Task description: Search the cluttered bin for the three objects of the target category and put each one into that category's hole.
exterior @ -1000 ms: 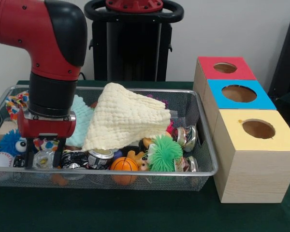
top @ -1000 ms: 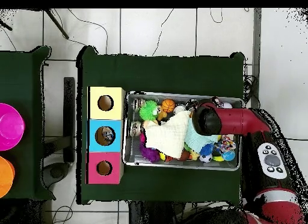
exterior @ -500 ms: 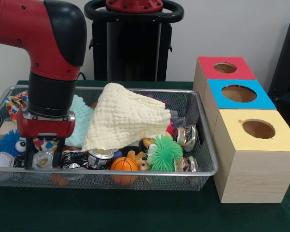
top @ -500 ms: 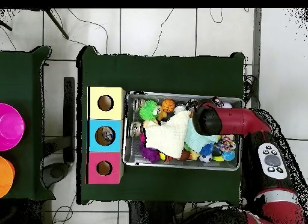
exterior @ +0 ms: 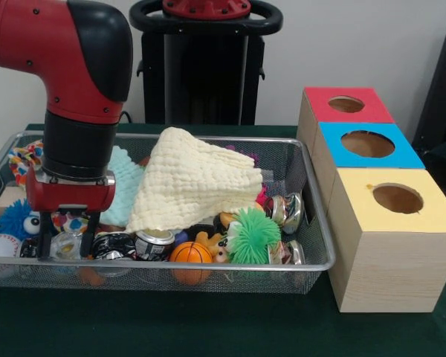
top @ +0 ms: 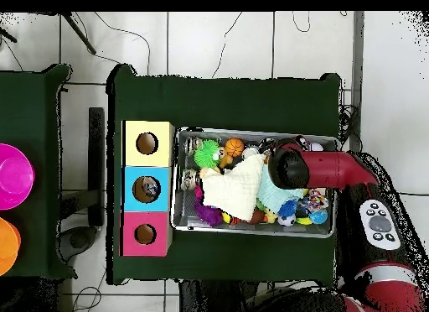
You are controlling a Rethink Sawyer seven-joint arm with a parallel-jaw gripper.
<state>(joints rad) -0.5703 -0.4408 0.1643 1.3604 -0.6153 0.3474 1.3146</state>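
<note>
At the wire bin's (exterior: 312, 223) nine-o'clock end, our gripper (exterior: 68, 244) straddles a clear plastic object (exterior: 65, 245), jaws apart; we should close squarely, avoiding neighbouring cans (exterior: 154, 244).

Front view: bin (exterior: 316, 223) sits on table (exterior: 208, 327), w/ three boxes (exterior: 390, 245) in a row just right of it, running near to far. In bin, cloth (exterior: 193, 178) lies on top at centre (partly over other items). Ball (exterior: 190, 253) & can (exterior: 154, 242) lie near the front wall; gripper (exterior: 65, 245) at left, prob. touching the clutter.
</note>
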